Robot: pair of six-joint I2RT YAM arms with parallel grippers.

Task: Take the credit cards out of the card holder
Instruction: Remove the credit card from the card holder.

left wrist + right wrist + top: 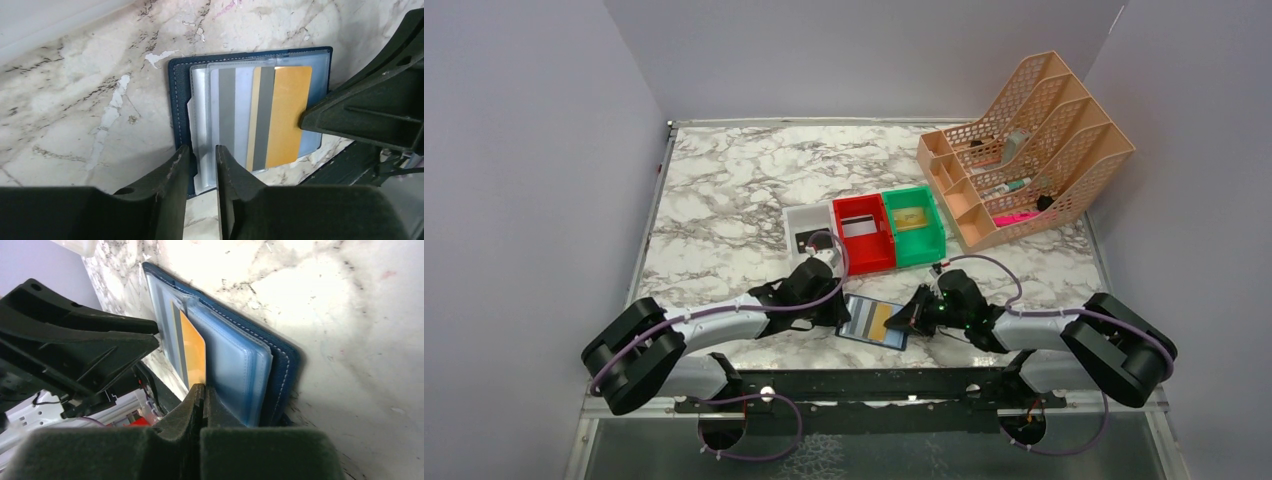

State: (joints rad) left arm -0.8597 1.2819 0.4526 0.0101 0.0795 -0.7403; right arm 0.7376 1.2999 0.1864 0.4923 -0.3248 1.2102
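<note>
The navy card holder lies open on the marble between my two grippers. Its clear sleeves hold a whitish-grey card with a dark stripe. A gold credit card sticks partly out of a sleeve. My right gripper is shut on the gold card's outer edge. My left gripper stands slightly open at the holder's left edge, and the sleeve's edge shows in the narrow gap between its fingers. In the top view, the left gripper and right gripper flank the holder.
Behind the holder stand a white bin, a red bin and a green bin in a row. A peach mesh organiser fills the back right corner. The black base rail runs just in front of the holder.
</note>
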